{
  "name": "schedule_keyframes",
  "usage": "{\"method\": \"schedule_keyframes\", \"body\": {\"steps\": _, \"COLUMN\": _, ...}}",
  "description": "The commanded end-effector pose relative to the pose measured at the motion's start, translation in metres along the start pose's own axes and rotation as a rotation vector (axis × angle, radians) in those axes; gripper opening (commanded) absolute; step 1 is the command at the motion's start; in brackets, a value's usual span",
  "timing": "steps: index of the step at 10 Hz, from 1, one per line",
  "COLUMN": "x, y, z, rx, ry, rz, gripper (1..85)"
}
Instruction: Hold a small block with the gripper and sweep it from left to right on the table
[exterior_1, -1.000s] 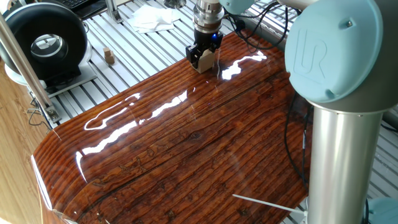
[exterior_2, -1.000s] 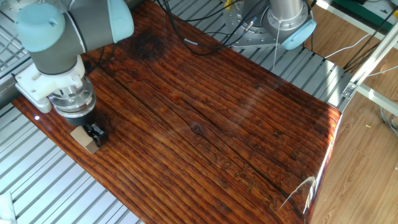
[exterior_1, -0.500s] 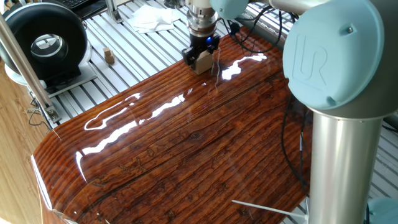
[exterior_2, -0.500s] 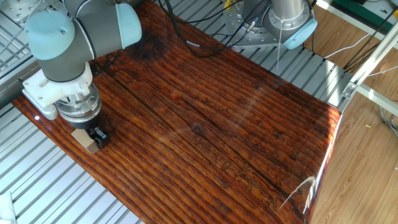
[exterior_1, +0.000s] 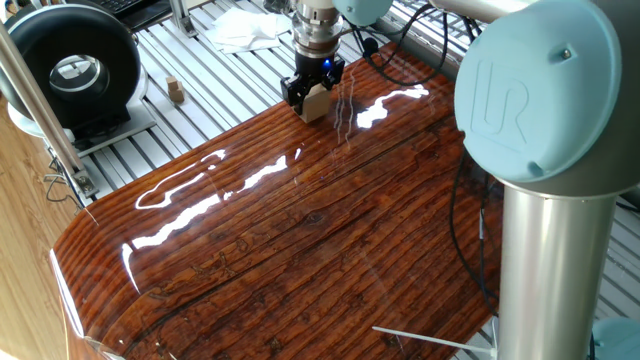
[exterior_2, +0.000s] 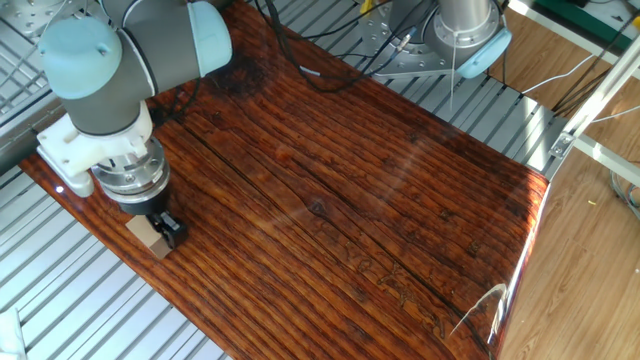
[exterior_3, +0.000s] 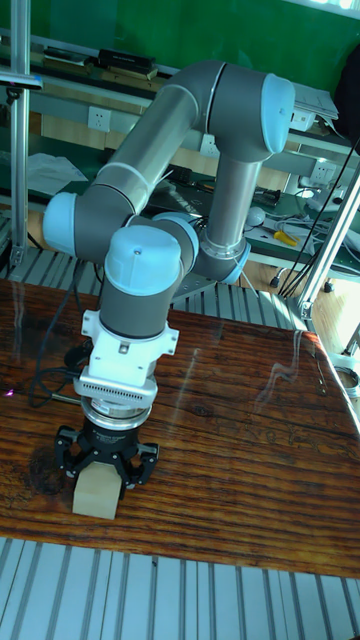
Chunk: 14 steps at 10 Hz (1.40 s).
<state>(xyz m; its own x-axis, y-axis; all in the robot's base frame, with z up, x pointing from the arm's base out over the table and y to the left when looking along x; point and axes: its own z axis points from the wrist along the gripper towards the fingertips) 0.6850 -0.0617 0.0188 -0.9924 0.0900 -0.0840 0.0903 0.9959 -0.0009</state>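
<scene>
Pinching the small block (exterior_3: 95, 492) between its two black fingers, the gripper (exterior_3: 103, 478) points straight down from its silver wrist, with a blue light glowing on its body in one fixed view. The small block, a plain light-tan wooden cube, sits upright with its underside on the tabletop (exterior_3: 230, 440), close to the board's edge where the silver slatted surface (exterior_3: 180, 600) begins. In the tall fixed view this spot is toward seven o'clock on the board; in one fixed view the gripper (exterior_1: 311, 92) and the small block (exterior_1: 316, 101) are near twelve o'clock, and in the other fixed view the gripper (exterior_2: 160, 232) and the small block (exterior_2: 150, 234) lie toward eight o'clock. The glossy striped tabletop (exterior_1: 300, 240) shows bright reflections. Off the board, at about ten o'clock in one fixed view, a tiny darker wooden piece (exterior_1: 176, 91) stands on the slats, with a black round device (exterior_1: 72, 66) beyond it and a white cloth (exterior_1: 245, 28) near eleven o'clock.
</scene>
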Motion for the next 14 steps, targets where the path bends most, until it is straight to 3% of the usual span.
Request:
{"method": "schedule_keyframes", "body": {"steps": 1, "x": -0.002, "y": 0.0, "z": -0.004, "rx": 0.0, "ry": 0.0, "rz": 0.004, "gripper": 1.0}}
{"method": "schedule_keyframes", "body": {"steps": 4, "x": 0.001, "y": -0.011, "z": -0.001, "rx": -0.009, "ry": 0.008, "rz": -0.041, "gripper": 1.0}}
{"method": "schedule_keyframes", "body": {"steps": 6, "x": -0.003, "y": -0.018, "z": 0.006, "rx": 0.012, "ry": 0.0, "rz": -0.052, "gripper": 1.0}}
{"method": "schedule_keyframes", "body": {"steps": 8, "x": 0.0, "y": -0.017, "z": 0.008, "rx": -0.011, "ry": 0.005, "rz": -0.105, "gripper": 1.0}}
{"method": "schedule_keyframes", "body": {"steps": 14, "x": -0.005, "y": -0.014, "z": 0.011, "rx": -0.029, "ry": -0.019, "rz": -0.102, "gripper": 1.0}}
